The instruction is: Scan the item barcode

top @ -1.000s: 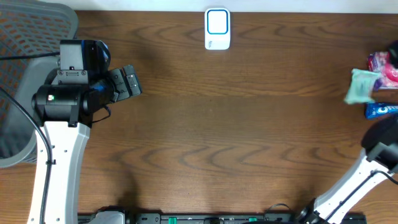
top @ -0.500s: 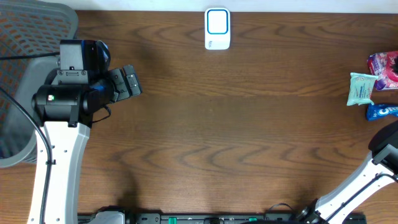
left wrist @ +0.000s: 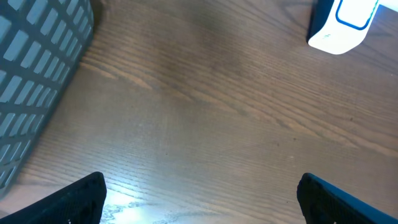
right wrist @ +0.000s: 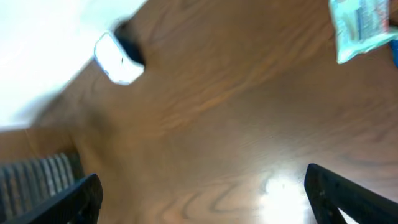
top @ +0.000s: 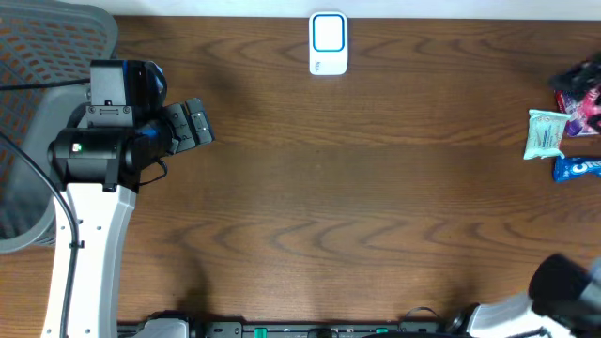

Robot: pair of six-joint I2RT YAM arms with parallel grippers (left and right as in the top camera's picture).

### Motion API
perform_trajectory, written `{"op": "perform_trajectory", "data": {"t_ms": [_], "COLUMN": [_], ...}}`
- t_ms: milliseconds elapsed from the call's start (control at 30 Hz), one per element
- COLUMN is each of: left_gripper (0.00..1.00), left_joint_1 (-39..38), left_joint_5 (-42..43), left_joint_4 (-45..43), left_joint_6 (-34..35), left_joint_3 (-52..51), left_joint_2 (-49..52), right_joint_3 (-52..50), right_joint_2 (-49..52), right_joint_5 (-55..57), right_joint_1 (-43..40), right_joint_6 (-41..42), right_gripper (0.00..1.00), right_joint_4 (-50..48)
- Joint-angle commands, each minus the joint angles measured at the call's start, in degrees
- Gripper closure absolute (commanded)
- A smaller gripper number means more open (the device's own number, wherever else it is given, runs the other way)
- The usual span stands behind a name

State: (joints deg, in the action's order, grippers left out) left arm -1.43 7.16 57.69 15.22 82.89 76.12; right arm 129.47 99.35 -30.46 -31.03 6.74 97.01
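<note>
The right hand (right wrist: 205, 198) is spread wide, its two fingers at the lower corners of the right wrist view with only bare worktop (top: 376, 188) between them; it pinches nothing. In the overhead view just part of the right arm (top: 563, 286) shows, at the lower right corner.

The pale green packet (top: 545, 133) lies flat on the worktop near the right edge of the overhead frame, well apart from that arm. Its long axis runs roughly top to bottom of the frame, slightly tilted. No barcode can be made out on it. A pink packet (top: 584, 101) lies just beside it to the upper right, and a blue packet (top: 577, 168) just below it.

The left hand (left wrist: 202, 208) is spread wide too and holds nothing. It hangs over the worktop at the left of the overhead frame and points toward the right.

The white scanner (top: 328, 43) with its blue-outlined window sits at the top centre, its long axis top to bottom.

A grey lattice basket (top: 38, 56) fills the upper left corner; what is in it cannot be told.
</note>
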Motion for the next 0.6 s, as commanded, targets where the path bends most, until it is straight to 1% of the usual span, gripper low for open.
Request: {"op": "perform_trajectory", "data": {"t_ms": [0,100,133,200,233,267,333,467,567], "left_gripper": [0.02,0.02,0.02,0.02,0.02,0.02,0.02,0.02,0.02], "left_joint_1": [0.17,0.17,0.17,0.17,0.17,0.17,0.17,0.17,0.17], "left_joint_5": [-0.31,-0.31,-0.31,-0.31,-0.31,-0.31,-0.31,-0.31,-0.31], "left_joint_4": [0.13,0.13,0.13,0.13,0.13,0.13,0.13,0.13,0.13], "left_joint_6": [0.09,0.07,0.09,0.07,0.09,0.09,0.09,0.09,0.09], "left_joint_3": [0.04,0.04,0.04,0.04,0.04,0.04,0.04,0.04,0.04], "left_joint_2": [-0.13,-0.13,-0.13,-0.13,-0.13,-0.13,-0.13,-0.13,-0.13], "right_joint_3": [-6.64,-15.04,-19.89,-26.16,-31.47,-36.44,-42.53,-48.22,-48.92], "right_joint_2": [-10.03,-18.4,-22.67,-27.85,-32.11,-36.11,-41.31,-47.8,-50.27], "right_joint_5": [5.29,5.29,5.18,4.79,3.72,2.6,2.86,4.66,8.2], "right_joint_1": [3.48,6.12,7.56,9.35,10.64,11.32,11.37,11.37,11.37], "right_joint_6": [-2.97,-2.97,-2.97,-2.95,-2.19,0.76,5.33,5.18,4.98], "right_gripper": [0.01,0.01,0.01,0.01,0.01,0.01,0.01,0.01,0.01], "right_joint_4": [0.28,0.28,0.28,0.24,0.11,0.15,0.17,0.26,0.26]}}
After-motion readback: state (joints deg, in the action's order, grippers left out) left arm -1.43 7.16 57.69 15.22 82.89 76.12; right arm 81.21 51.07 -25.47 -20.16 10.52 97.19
